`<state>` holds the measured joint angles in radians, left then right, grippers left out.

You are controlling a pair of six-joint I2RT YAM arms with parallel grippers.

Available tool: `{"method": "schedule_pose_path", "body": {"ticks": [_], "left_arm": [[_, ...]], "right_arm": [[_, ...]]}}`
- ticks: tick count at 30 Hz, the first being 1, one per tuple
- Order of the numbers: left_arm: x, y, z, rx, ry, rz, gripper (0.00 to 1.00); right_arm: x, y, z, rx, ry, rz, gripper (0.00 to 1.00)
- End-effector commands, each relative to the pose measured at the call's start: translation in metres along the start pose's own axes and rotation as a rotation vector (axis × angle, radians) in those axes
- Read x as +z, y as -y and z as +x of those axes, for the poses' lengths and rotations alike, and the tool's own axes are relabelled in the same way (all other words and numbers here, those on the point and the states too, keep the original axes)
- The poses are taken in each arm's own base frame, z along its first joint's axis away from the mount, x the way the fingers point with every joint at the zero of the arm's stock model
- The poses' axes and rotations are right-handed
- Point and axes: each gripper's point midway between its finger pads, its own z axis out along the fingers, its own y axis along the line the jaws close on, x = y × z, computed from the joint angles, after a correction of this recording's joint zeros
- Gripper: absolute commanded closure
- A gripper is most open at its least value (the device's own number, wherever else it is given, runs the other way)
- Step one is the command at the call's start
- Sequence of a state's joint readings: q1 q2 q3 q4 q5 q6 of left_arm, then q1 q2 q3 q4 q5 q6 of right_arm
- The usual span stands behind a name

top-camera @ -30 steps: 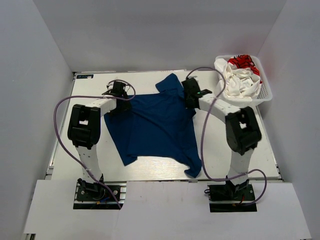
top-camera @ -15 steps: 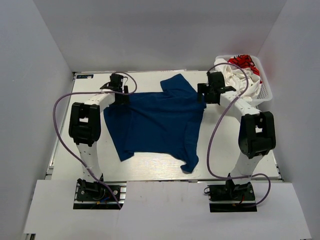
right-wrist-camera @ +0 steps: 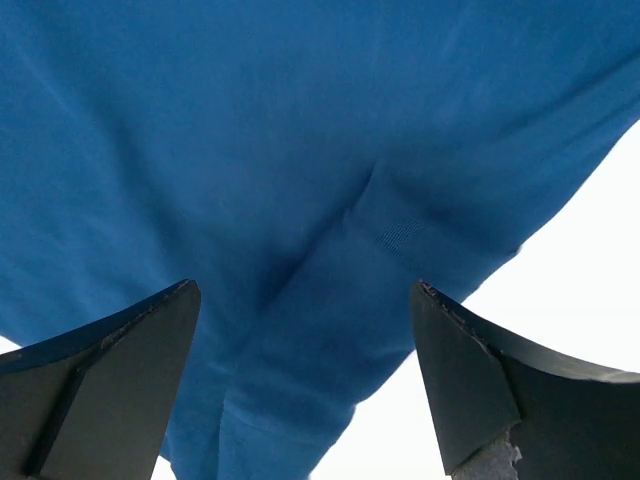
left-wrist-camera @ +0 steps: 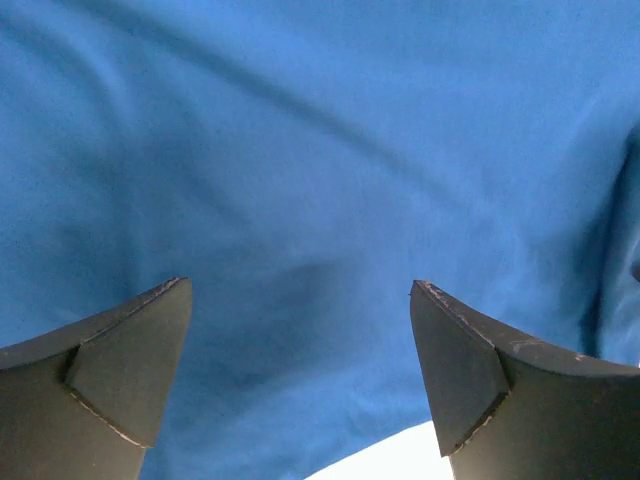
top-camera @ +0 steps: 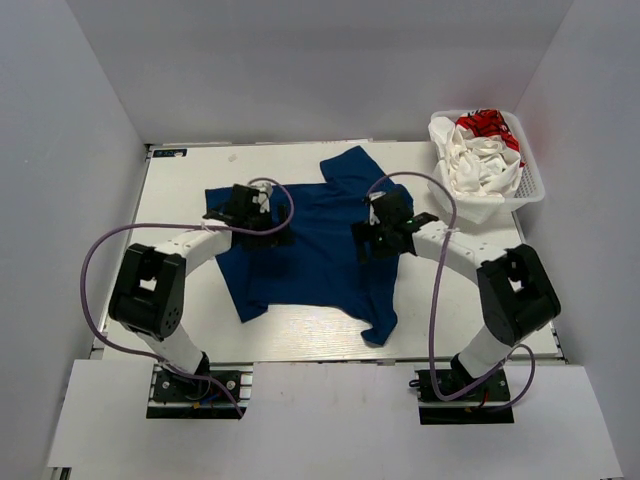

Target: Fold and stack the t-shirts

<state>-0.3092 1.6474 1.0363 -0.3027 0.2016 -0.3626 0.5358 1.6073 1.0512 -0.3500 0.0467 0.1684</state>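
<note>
The blue t-shirt (top-camera: 320, 245) lies spread on the white table (top-camera: 180, 190), one sleeve reaching to the back and a corner trailing toward the front. My left gripper (top-camera: 268, 224) hovers open over its left part, and blue cloth (left-wrist-camera: 320, 150) fills the view between the parted fingers (left-wrist-camera: 110, 370). My right gripper (top-camera: 372, 240) is open above the shirt's right side, over a fold of cloth (right-wrist-camera: 330, 300) near the shirt's edge. Neither holds anything. The white t-shirt with the red print (top-camera: 478, 150) lies crumpled in the basket.
A white mesh basket (top-camera: 530, 190) stands at the back right corner of the table. Grey walls close in on the left, back and right. Purple cables loop from both arms over the table.
The right gripper drew the shirt's right shoulder outward, spreading it, then let go. Both grippers have since moved in from the shirt's far corners to hover over its body.
</note>
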Motion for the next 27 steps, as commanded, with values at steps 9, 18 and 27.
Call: {"method": "schedule_pose_path", "body": {"ticks": [9, 18, 27], "left_arm": [[0.015, -0.026, 0.060, -0.085, -0.103, -0.225, 0.00], [0.021, -0.057, 0.096, -0.143, -0.188, -0.365, 0.00], [0.013, -0.042, 0.090, -0.110, -0.180, -0.283, 0.00]], "right_arm": [[0.012, 0.023, 0.046, 0.172, -0.071, 0.244, 0.66], [-0.058, 0.093, 0.086, 0.277, -0.011, 0.525, 0.74], [-0.075, 0.102, 0.142, 0.500, -0.067, 0.491, 0.44]]}}
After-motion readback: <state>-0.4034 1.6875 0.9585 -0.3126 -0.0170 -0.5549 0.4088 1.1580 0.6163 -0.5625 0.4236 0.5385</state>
